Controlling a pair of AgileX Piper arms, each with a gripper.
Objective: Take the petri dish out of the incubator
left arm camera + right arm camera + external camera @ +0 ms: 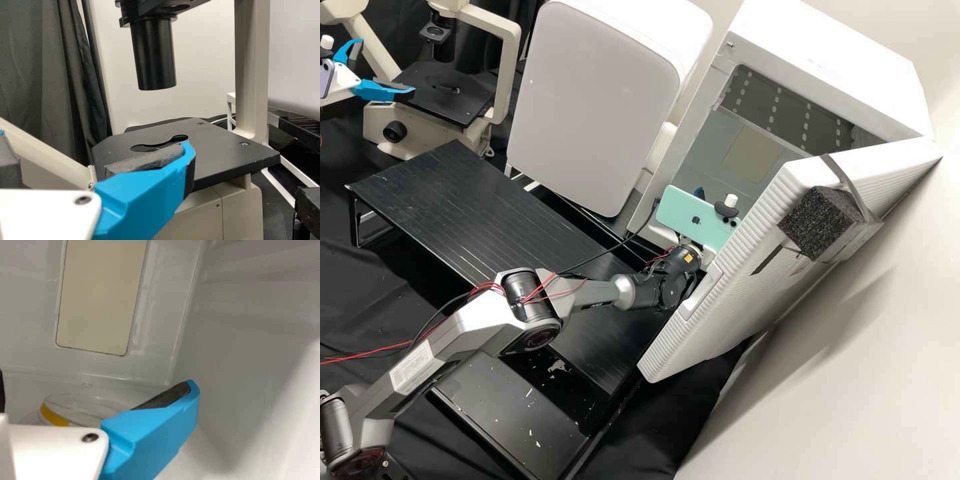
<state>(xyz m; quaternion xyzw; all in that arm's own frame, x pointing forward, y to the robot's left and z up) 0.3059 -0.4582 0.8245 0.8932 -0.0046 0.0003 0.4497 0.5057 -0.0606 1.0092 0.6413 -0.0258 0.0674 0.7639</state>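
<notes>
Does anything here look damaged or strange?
Two things: pale flecks mark the low black platform, perhaps chipped paint or debris, and a speckled black block strapped to the open incubator door looks improvised. I see no spill.

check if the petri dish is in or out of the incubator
In: the right wrist view shows the dish near the tan panel, which the high view shows inside the open incubator.

The microscope (509,67) stands left, behind the stand (447,200), the left tool (387,68) near its stage (457,100). Between microscope and incubator (847,63) is the cabinet (593,107). The incubator's open door (733,280) extends forward, a block (820,223) on its outer side. Inside are the dish (82,407) and right tool (699,193).
</notes>
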